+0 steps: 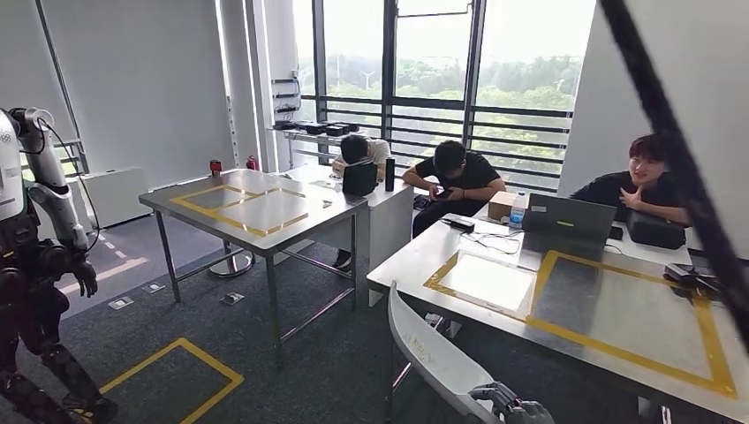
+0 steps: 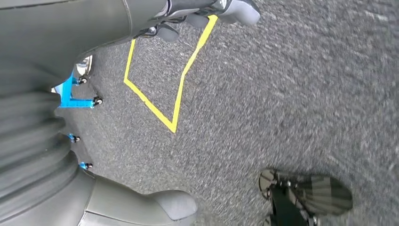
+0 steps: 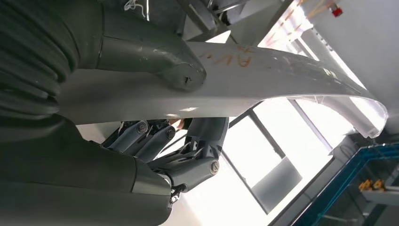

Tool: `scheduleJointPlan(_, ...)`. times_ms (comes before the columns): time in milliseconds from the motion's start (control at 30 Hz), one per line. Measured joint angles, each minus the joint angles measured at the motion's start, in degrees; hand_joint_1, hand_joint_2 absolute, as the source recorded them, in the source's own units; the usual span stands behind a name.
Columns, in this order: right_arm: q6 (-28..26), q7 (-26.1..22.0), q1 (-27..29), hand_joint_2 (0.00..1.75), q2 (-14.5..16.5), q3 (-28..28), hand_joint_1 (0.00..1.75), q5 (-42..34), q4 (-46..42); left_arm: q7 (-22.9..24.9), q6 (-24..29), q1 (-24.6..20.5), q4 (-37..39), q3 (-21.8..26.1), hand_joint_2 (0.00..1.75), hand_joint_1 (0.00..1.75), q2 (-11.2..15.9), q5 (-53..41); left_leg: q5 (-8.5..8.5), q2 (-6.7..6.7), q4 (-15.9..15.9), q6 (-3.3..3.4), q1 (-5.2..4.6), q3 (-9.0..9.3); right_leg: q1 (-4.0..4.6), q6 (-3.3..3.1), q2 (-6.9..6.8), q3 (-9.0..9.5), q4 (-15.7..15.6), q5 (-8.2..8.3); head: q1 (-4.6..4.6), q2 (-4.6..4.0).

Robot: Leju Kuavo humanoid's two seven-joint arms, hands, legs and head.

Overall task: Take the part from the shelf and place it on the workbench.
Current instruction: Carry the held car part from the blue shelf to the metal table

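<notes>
The part (image 1: 433,349) is a long white curved panel with orange writing, sticking up and to the left from the bottom of the head view. My right hand (image 1: 512,408) grips its lower end. In the right wrist view the thumb lies over the part (image 3: 282,80) and the dark fingers (image 3: 188,146) curl beneath it. A steel workbench (image 1: 618,309) marked with yellow tape rectangles stands just ahead on the right. My left hand (image 2: 33,141) hangs over the grey carpet, thumb and fingers apart, holding nothing.
A second steel table (image 1: 256,208) with yellow tape stands ahead on the left. Another robot (image 1: 35,265) stands at the far left. Three people sit behind the tables, near a laptop (image 1: 570,225). Yellow floor tape (image 2: 179,94), a blue wheeled frame (image 2: 70,96) and a shoe (image 2: 306,193) lie below.
</notes>
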Motion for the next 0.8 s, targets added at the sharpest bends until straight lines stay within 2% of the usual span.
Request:
scheduleJointPlan(33,-0.1,-0.2,0.2,1.75,0.0,-0.4,1.75,0.0,-0.4,0.0,0.0,0.0,0.0,0.0,1.75,0.00,0.0,0.1,-1.04,-1.64,1.6,-0.37,0.07,-0.66,-0.34,-0.20,0.58,0.20,-0.4,0.35,-0.02,0.00)
scheduleJointPlan(100,-0.4,-0.6,0.6,1.75,0.0,-1.0,1.75,0.0,-0.8,0.0,-0.1,0.1,0.0,0.0,1.75,0.00,-0.1,0.2,-4.38,-5.13,7.9,-1.02,0.38,-3.63,-0.75,-0.39,1.76,0.21,-0.7,0.68,-0.11,0.00)
scheduleJointPlan(133,-0.5,-0.9,1.0,1.75,0.0,-1.2,1.75,0.0,-0.9,0.0,-0.1,0.2,0.0,0.0,1.75,0.00,-0.1,0.2,-5.80,-5.76,11.5,-1.28,0.55,-5.30,-0.84,-0.40,2.47,0.06,-0.6,0.74,-0.14,0.00)
scheduleJointPlan(167,-0.6,-1.0,1.4,1.75,0.0,-1.3,1.75,0.0,-1.0,0.0,-0.1,0.3,0.0,0.0,1.75,0.00,0.0,0.1,-6.29,-5.94,13.8,-1.50,0.70,-6.41,-0.94,-0.35,3.24,-0.08,-0.4,0.77,-0.16,0.00)
scheduleJointPlan(200,-0.8,-1.0,1.9,1.75,0.0,-1.5,1.75,0.0,-1.1,0.1,-0.1,0.4,0.0,0.0,1.75,0.00,0.0,0.1,-5.59,-6.00,13.9,-1.70,0.84,-6.55,-1.07,-0.22,4.08,-0.21,-0.2,0.77,-0.17,0.00)
scheduleJointPlan(233,-0.9,-1.0,2.2,1.75,0.0,-1.6,1.75,0.0,-1.3,0.3,-0.1,0.4,0.0,0.0,1.75,0.00,0.0,0.0,-3.94,-6.17,11.9,-1.87,1.02,-5.64,-1.23,-0.03,4.89,-0.32,0.0,0.75,-0.18,0.00)
scheduleJointPlan(267,-1.0,-1.0,2.4,1.75,0.0,-1.8,1.75,0.0,-1.5,0.5,-0.1,0.4,0.0,0.0,1.75,0.00,0.0,-0.1,-1.83,-6.89,8.3,-2.07,1.27,-3.92,-1.43,0.25,5.67,-0.44,0.3,0.66,-0.20,0.00)
scheduleJointPlan(300,-1.1,-0.9,2.5,1.75,0.0,-2.0,1.75,0.1,-1.8,0.7,-0.1,0.3,0.0,0.0,1.75,0.00,0.0,-0.2,-0.46,-8.39,4.5,-2.25,1.53,-2.15,-1.53,0.65,6.37,-0.65,0.6,0.54,-0.21,0.00)
scheduleJointPlan(367,-1.1,-0.8,2.6,1.75,0.1,-2.5,1.75,0.2,-2.4,1.3,-0.1,0.0,0.0,0.0,1.75,0.00,0.0,-0.3,0.50,-10.63,0.2,-2.09,1.83,-0.05,-1.67,1.56,7.67,-1.30,1.2,0.53,-0.20,0.00)
scheduleJointPlan(400,-1.1,-0.7,2.7,1.75,0.1,-2.7,1.75,0.3,-2.7,1.7,-0.2,-0.1,0.0,0.0,1.75,0.00,0.0,-0.3,0.24,-10.88,-0.1,-1.74,1.73,0.08,-1.74,2.07,8.33,-1.63,1.2,0.71,-0.20,0.00)
scheduleJointPlan(467,-1.0,-0.6,3.1,1.75,0.1,-3.0,1.75,0.4,-3.1,2.4,-0.2,-0.2,0.0,0.0,1.75,0.00,-0.1,-0.3,0.60,-9.40,-0.2,-0.79,1.60,0.08,-1.99,2.87,9.30,-2.05,1.0,1.11,-0.18,0.00)
scheduleJointPlan(500,-0.9,-0.6,3.3,1.75,0.1,-3.2,1.75,0.4,-3.2,2.7,-0.1,-0.3,0.0,0.0,1.75,0.00,-0.1,-0.3,0.77,-8.70,-0.4,-0.32,1.60,0.07,-1.95,3.13,8.50,-2.41,1.6,0.80,-0.11,0.00)
scheduleJointPlan(533,-0.9,-0.5,3.3,1.75,0.1,-3.4,1.75,0.5,-3.2,2.9,-0.1,-0.3,0.0,0.0,1.75,0.00,-0.1,-0.4,0.91,-7.94,-0.5,0.06,1.64,0.04,-1.84,3.30,6.92,-3.22,3.1,-0.17,-0.03,0.00)
scheduleJointPlan(600,-0.9,-0.6,3.4,1.75,0.1,-3.6,1.75,0.5,-3.3,3.3,-0.2,-0.2,-0.1,0.0,1.75,0.00,0.0,-0.6,0.97,-6.38,-0.6,0.55,1.42,-0.10,-1.60,3.52,3.03,-6.42,9.9,-3.75,0.12,0.00)
scheduleJointPlan(633,-0.9,-0.5,3.6,1.75,0.1,-3.6,1.75,0.5,-3.3,3.5,-0.2,-0.2,-0.1,0.0,1.75,0.00,0.0,-0.7,0.95,-5.51,-0.6,0.65,1.25,-0.18,-1.60,3.58,2.10,-8.31,13.9,-5.47,0.13,0.00)
scheduleJointPlan(667,-0.9,-0.5,3.8,1.75,0.1,-3.7,1.75,0.5,-3.3,3.7,-0.2,-0.1,-0.1,0.0,1.75,0.00,0.0,-0.8,0.92,-4.62,-0.6,0.71,1.12,-0.22,-1.60,3.56,1.73,-9.63,16.8,-6.38,0.14,0.00)
scheduleJointPlan(700,-0.9,-0.4,4.0,1.75,0.1,-3.7,1.75,0.5,-3.3,3.8,-0.3,-0.2,-0.1,0.0,1.75,0.00,0.0,-1.0,0.89,-3.75,-0.6,0.76,1.02,-0.24,-1.57,3.45,1.59,-9.92,17.7,-6.24,0.16,0.00)
scheduleJointPlan(733,-0.9,-0.3,4.1,1.75,0.1,-3.8,1.75,0.5,-3.4,3.9,-0.3,-0.2,-0.1,0.0,1.75,0.00,0.0,-1.1,0.86,-2.93,-0.6,0.77,0.95,-0.20,-1.50,3.27,1.42,-8.90,16.0,-5.07,0.17,0.00)
scheduleJointPlan(767,-0.9,-0.1,4.1,1.75,0.1,-3.9,1.75,0.5,-3.5,4.0,-0.4,-0.3,-0.1,0.0,1.75,0.00,0.0,-1.2,0.80,-2.16,-0.6,0.77,0.90,-0.12,-1.35,2.99,0.88,-6.77,12.3,-3.29,0.17,0.00)
scheduleJointPlan(800,-0.8,0.0,4.1,1.75,0.1,-4.0,1.75,0.5,-3.6,4.0,-0.5,-0.5,-0.1,0.0,1.75,0.00,0.0,-1.3,0.73,-1.47,-0.6,0.72,0.83,0.00,-1.05,2.58,-0.36,-4.35,7.9,-1.82,0.18,0.00)
